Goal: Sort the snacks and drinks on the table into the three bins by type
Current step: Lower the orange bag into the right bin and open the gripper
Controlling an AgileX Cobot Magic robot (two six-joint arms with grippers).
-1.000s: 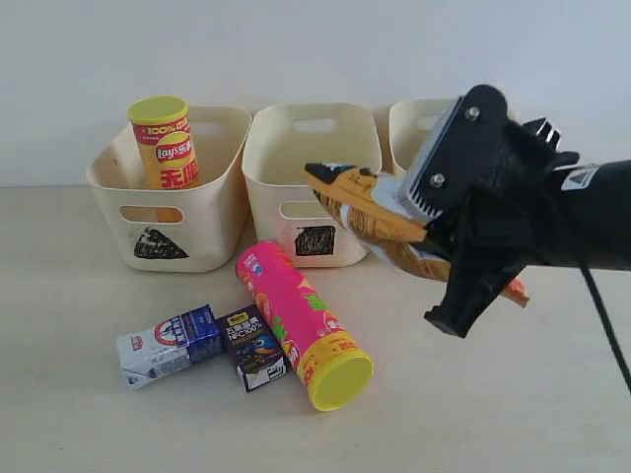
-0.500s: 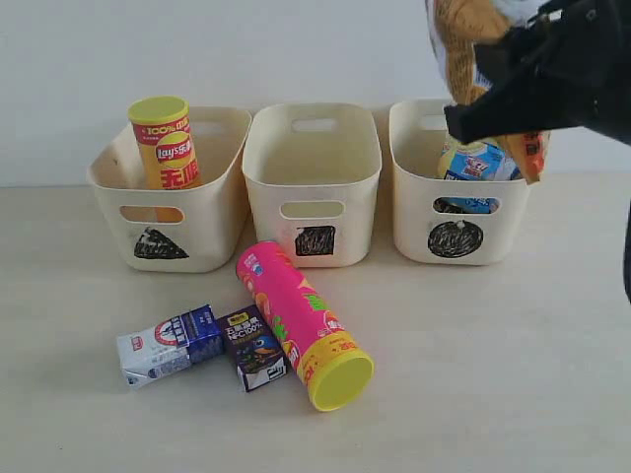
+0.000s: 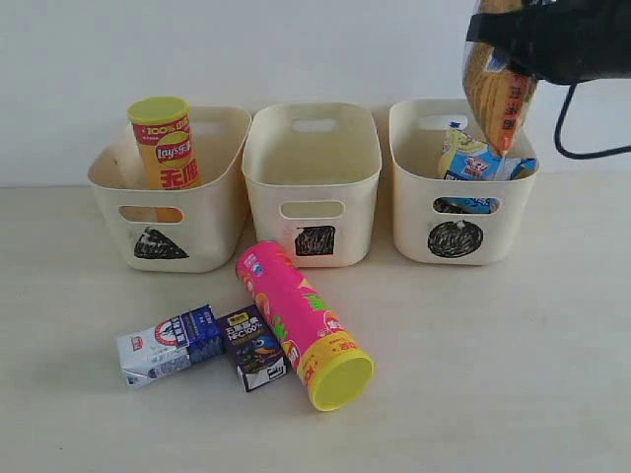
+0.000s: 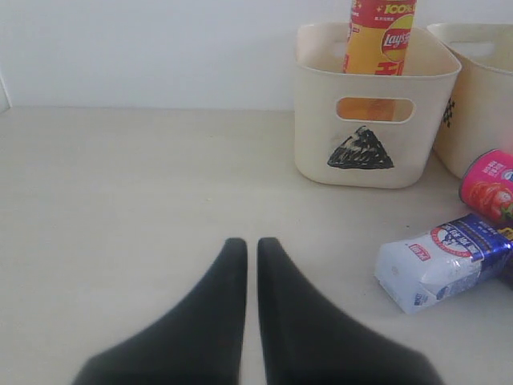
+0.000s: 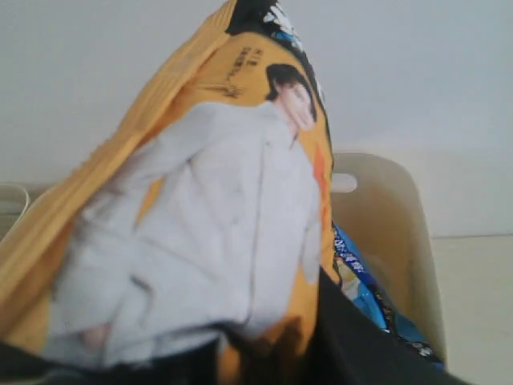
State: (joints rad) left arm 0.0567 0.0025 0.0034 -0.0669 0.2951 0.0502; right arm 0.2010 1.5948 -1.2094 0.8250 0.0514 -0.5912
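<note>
**Orange bag held above the circle bin**

The pale tabletop (image 3: 493, 394) carries three cream bins in a row; the square bin (image 3: 266, 222) stands in the middle with nothing showing inside it; the triangle bin (image 3: 202, 241) sits just to its left and the circle bin (image 3: 409, 222) just to its right. The pink tube (image 3: 296, 320) lies on its side in front of the square bin, its yellow lid pointing away from the bin and toward the camera; the yellow-red tube (image 3: 166, 148) stands upright inside the bin to the square bin's left. The orange bag (image 3: 498, 99) hangs up and to the right of the square bin, over the circle bin's opening; the right gripper (image 3: 513, 44) has its jaws clamped on the bag's middle. The blue-white bag (image 3: 473, 166) rests inside the circle bin, beneath the orange one. The white-and-blue carton (image 3: 168, 345) lies in front and to the left of the square bin; the purple carton (image 3: 253, 347) lies between that carton and the pink tube, touching the tube. The left gripper (image 4: 244, 245) has its jaws pressed together on nothing, low over bare tabletop, out beyond the triangle bin's far side from the square bin.
</note>
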